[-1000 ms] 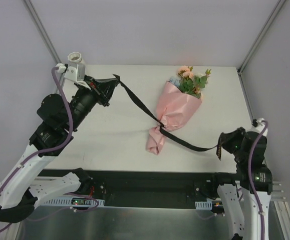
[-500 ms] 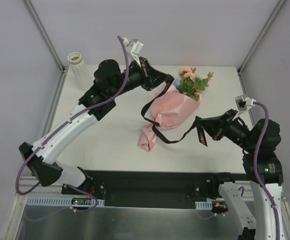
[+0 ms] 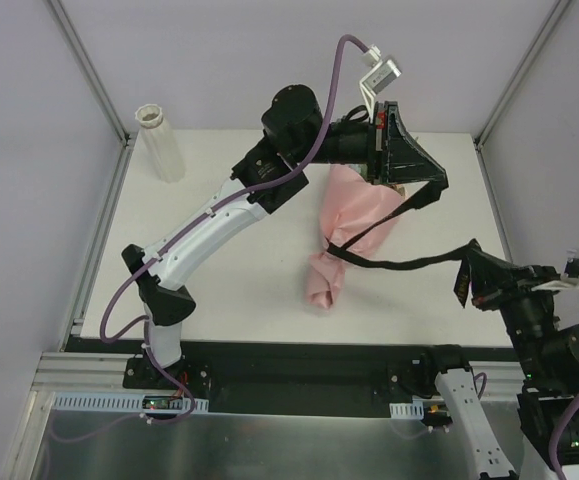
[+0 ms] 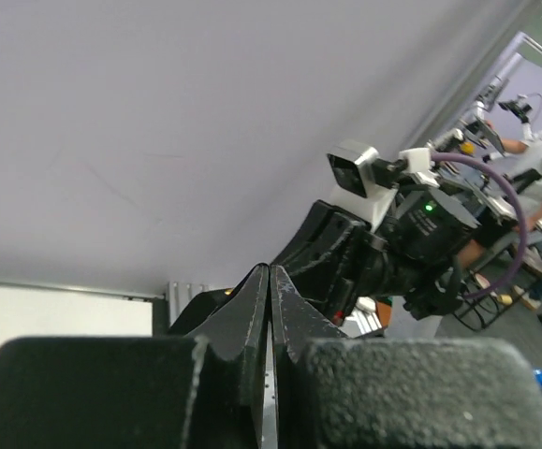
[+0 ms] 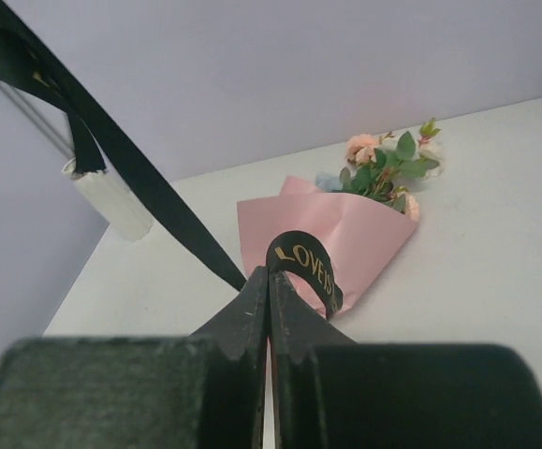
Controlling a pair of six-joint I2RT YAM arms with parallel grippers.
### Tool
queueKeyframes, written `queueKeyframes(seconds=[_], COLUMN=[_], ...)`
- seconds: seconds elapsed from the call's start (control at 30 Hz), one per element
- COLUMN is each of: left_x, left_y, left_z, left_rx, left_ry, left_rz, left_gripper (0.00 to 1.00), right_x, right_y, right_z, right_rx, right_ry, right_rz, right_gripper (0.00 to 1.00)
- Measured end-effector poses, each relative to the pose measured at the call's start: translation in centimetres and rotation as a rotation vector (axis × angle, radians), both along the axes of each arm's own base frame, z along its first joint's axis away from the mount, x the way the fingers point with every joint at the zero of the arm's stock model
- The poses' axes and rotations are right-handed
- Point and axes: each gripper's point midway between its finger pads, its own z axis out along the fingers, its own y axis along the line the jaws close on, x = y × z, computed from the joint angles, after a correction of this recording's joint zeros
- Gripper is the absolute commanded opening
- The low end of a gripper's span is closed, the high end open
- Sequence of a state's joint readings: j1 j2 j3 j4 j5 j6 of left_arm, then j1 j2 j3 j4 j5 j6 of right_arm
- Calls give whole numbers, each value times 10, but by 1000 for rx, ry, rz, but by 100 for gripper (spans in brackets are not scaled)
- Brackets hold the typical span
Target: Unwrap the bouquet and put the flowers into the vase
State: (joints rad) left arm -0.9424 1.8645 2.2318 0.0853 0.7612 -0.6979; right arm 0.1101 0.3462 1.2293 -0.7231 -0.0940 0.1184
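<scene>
While the left gripper [image 3: 437, 188] and right gripper [image 3: 466, 280] pinch the ribbon [image 3: 399, 265], the left arm [image 3: 219, 215] hangs over the bouquet [image 3: 354, 215].

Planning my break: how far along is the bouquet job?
Done: the ribbon looks untied. In hand: left hand and right hand each pinch one end, its middle caught at the bouquet. Left: pull the ribbon clear, open the pink paper, put the flowers in the vase.
</scene>
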Motion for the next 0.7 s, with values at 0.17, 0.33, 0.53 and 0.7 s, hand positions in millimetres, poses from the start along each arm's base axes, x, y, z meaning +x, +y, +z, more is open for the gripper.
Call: queueKeyframes(seconds=[0.17, 0.33, 0.53, 0.7], left_x=[-10, -4, 11, 29], left_y=[-2, -9, -19, -6], left_z=[13, -3, -49, -76], left_rx=[-28, 6, 118, 193], left_ry=[-4, 34, 98, 140], left_rz=[-43, -39, -9, 52], left_gripper=[0, 0, 0, 0], right_x=[-6, -1, -11, 3], right_y=[-11, 23, 98, 117], right_z=[-1, -7, -1, -41], right_rx=[-21, -92, -24, 60], right_ry=[-5, 27, -32, 60], right_rz=[-52, 155, 645, 776], right_gripper=[1, 1, 1, 1])
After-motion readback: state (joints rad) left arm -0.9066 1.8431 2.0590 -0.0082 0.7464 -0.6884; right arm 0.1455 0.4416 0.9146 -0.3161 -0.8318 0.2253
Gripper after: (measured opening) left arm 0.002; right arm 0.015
